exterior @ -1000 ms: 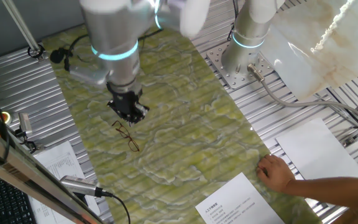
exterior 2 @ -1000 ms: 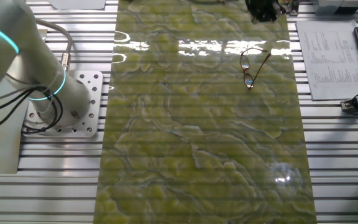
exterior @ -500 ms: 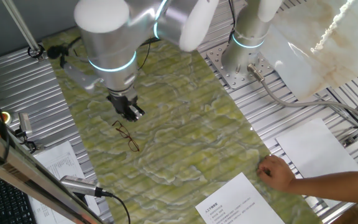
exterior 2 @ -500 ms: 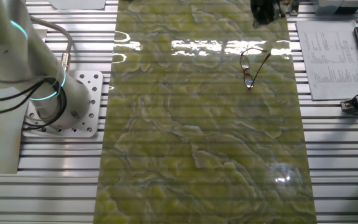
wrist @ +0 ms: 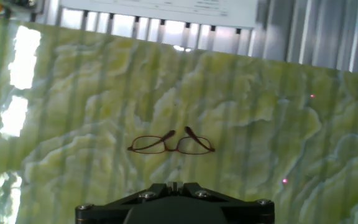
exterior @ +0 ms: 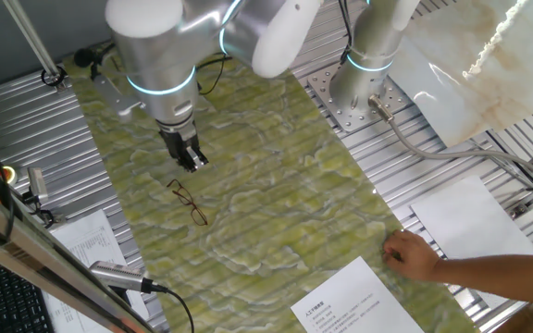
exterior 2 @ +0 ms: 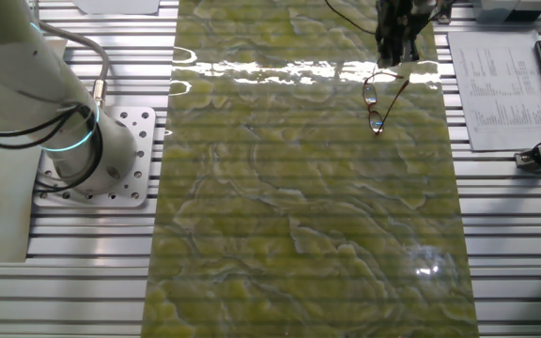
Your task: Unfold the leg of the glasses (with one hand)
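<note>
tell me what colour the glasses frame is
Dark reddish brown, thin wire; the glasses show it best in the hand view.

Glossy green marbled mat (exterior 2: 299,188) on ribbed metal table (exterior 2: 505,244); thin wire-framed glasses (wrist: 171,144), clear lenses; matt white paper (exterior: 465,222).

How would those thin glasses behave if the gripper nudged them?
The glasses have thin wire rims, so they are probably very light and would likely slide on the glossy mat. Lying flat, they seem unlikely to roll; the frame looks easily bent.
</note>
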Robot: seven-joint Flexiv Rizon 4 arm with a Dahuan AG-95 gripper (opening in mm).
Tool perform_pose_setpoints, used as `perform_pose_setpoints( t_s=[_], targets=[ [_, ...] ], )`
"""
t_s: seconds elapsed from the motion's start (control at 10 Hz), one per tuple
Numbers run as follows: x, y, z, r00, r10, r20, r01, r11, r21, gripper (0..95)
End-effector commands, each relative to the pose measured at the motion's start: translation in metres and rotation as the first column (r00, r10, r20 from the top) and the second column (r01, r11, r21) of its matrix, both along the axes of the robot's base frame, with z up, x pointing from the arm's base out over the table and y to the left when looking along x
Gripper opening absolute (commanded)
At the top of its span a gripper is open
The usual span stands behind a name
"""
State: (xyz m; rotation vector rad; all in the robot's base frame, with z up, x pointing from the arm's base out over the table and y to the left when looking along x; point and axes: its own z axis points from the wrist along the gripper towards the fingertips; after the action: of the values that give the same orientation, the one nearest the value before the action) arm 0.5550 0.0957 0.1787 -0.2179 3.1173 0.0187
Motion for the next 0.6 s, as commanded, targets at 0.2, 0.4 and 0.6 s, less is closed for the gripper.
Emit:
perform_pose_setpoints(
  t_s=[0.2, 0.4, 0.6],
  targets=[
    [-0.0006, -0.0054, 0.0007, 1.000, 0.001, -0.006, -0.001, 1.000, 0.000, 0.0],
    [0.0002, -0.0058, -0.0006, 1.000, 0.000, -0.009, 0.000, 1.000, -0.003, 0.0],
    [0.0020, -0.0055, -0.0017, 1.000, -0.009, -0.003, 0.009, 1.000, 0.001, 0.0]
  ],
)
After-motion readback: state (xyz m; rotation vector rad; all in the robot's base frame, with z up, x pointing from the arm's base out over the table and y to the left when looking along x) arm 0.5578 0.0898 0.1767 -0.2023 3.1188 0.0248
